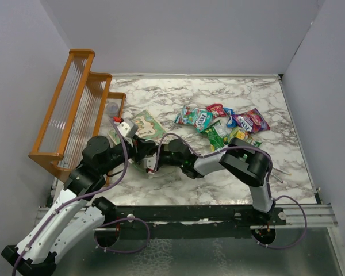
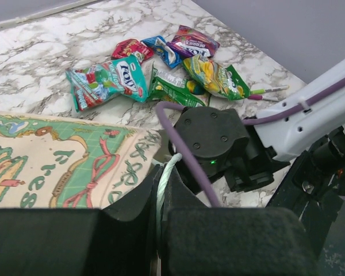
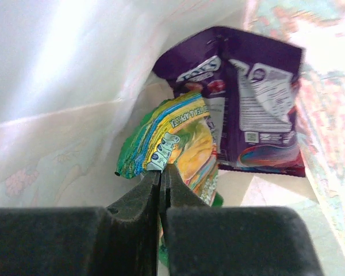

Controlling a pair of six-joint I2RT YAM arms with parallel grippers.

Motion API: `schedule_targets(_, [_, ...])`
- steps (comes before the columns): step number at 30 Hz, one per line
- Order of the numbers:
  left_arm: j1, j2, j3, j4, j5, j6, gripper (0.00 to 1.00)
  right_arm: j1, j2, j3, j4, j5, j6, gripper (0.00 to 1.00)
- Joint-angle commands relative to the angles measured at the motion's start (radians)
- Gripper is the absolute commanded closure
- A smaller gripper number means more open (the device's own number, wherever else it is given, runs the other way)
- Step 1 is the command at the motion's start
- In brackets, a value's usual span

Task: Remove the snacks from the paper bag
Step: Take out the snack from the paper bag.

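The pale-green paper bag (image 1: pixel 145 124) lies on its side left of centre; its printed side shows in the left wrist view (image 2: pixel 57 167). My left gripper (image 2: pixel 161 190) is shut on the bag's white loop handle (image 2: pixel 168 169) at the bag's mouth (image 1: pixel 139 150). My right gripper (image 3: pixel 164 175) is inside the bag's white interior (image 3: pixel 63 86), shut on the edge of a green-and-yellow snack packet (image 3: pixel 181 135). A purple packet (image 3: pixel 250 98) lies behind it in the bag. Several snack packets (image 1: pixel 221 121) lie in a pile on the table; they also show in the left wrist view (image 2: pixel 161 63).
The orange wooden rack (image 1: pixel 75 109) stands along the left edge. Thin pink-and-green pens (image 2: pixel 267 91) lie right of the snack pile. The right arm's wrist (image 2: pixel 213 141) sits close in front of my left gripper. The table is white marble (image 1: pixel 178 92).
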Motion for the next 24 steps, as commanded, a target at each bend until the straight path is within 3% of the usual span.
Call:
schedule_targets(1, [0.003,-0.012,-0.010,0.009,-0.073,-0.016,1.00,0.002,-0.121,-0.041,-0.028,-0.042,0.075,0.99])
schedule_targets(6, [0.003,-0.007,-0.011,0.019,-0.101,-0.031,1.00,0.007,-0.182,-0.087,-0.053,-0.046,0.097,0.99])
schedule_targets(14, [0.003,0.008,0.020,-0.010,-0.280,-0.095,1.00,0.009,-0.349,-0.233,-0.017,-0.078,0.200,0.99])
schedule_targets(24, [0.003,0.095,0.086,-0.058,-0.378,-0.146,1.00,0.010,-0.634,-0.246,-0.287,-0.160,0.375,0.99])
